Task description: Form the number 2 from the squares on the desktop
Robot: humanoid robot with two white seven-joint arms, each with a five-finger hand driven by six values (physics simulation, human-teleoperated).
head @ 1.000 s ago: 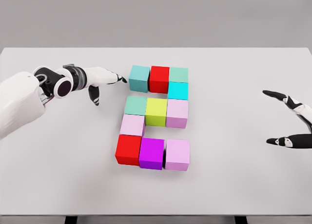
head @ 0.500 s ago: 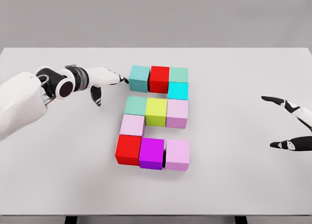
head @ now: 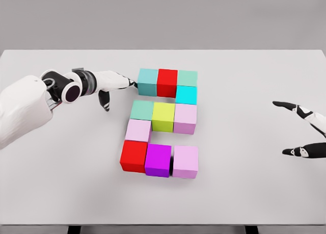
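While left hand touches teal cube, fingers outstretched

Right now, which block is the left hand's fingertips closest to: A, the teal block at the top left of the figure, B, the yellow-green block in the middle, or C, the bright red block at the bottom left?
A: the left hand reaches to the teal block.
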